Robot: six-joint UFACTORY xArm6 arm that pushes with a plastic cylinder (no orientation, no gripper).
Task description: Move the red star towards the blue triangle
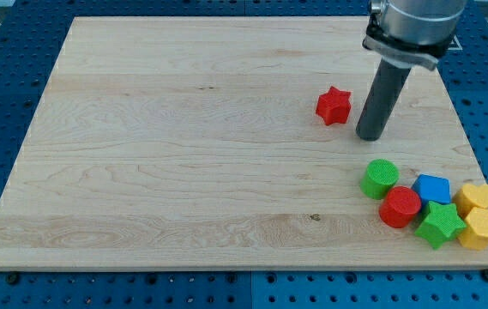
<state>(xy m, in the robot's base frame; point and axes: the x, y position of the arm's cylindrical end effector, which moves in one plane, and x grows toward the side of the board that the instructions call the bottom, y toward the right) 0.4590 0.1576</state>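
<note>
The red star (334, 106) lies on the wooden board at the view's upper right. My tip (369, 136) stands just to the right of the star and a little lower, apart from it by a small gap. A blue block (433, 189) sits in the cluster at the view's lower right; I cannot make out a triangle shape on it. No other blue block shows.
A cluster at the lower right holds a green cylinder (381, 178), a red cylinder (400, 207), a green star (440, 225) and two yellow blocks (475, 198) (482, 229). The board (183, 154) rests on a blue pegboard table.
</note>
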